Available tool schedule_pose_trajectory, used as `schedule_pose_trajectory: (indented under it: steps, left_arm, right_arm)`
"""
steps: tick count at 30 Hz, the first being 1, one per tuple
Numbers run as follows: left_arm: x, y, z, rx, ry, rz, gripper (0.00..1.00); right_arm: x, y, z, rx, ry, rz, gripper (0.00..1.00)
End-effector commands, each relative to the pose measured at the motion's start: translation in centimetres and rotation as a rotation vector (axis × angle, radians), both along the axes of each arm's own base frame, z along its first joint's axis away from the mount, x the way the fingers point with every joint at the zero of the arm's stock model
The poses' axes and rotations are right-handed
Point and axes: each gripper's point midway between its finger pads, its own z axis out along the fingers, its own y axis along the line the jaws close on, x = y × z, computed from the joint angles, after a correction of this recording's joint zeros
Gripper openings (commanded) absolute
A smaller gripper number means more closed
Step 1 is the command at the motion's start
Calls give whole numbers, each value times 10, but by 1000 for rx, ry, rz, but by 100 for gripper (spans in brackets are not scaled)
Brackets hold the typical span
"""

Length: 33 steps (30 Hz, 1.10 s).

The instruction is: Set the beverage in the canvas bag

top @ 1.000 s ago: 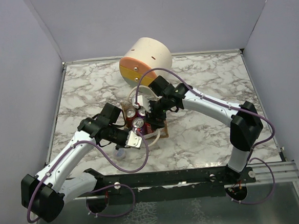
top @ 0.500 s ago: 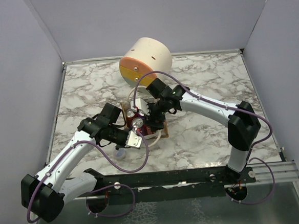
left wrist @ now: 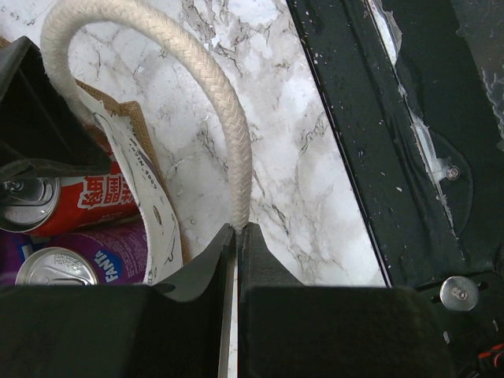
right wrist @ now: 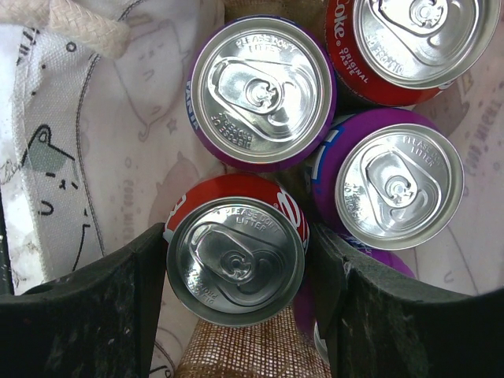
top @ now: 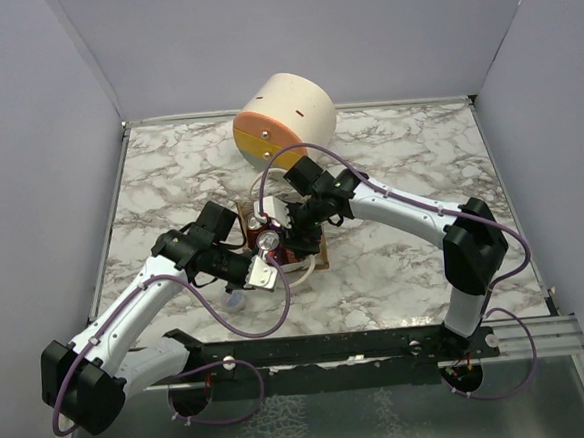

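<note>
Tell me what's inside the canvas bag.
Five cans: three purple cans, a Coke can, and a red can between the fingers of the right gripper. They cover the floor of the canvas bag; anything beneath is hidden.

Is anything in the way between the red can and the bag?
Nothing visible blocks it. The red can sits upright inside the canvas bag, between the right end effector's fingers, packed beside four other cans. The left end effector pinches the white handle out to the side.
</note>
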Motion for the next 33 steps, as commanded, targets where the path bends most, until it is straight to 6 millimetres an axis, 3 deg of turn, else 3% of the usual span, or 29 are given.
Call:
schedule_pose_trajectory:
  steps: [1, 17, 33]
  left_arm:
    - [-10, 0, 4, -26, 37, -13, 0]
    - [-11, 0, 4, -26, 34, -12, 0]
    - [-11, 1, 5, -27, 28, -12, 0]
  right_arm:
    - [4, 5, -8, -4, -26, 8, 45]
    - [6, 2, -16, -25, -28, 8, 65]
    - [2, 7, 5, 11, -23, 32, 76]
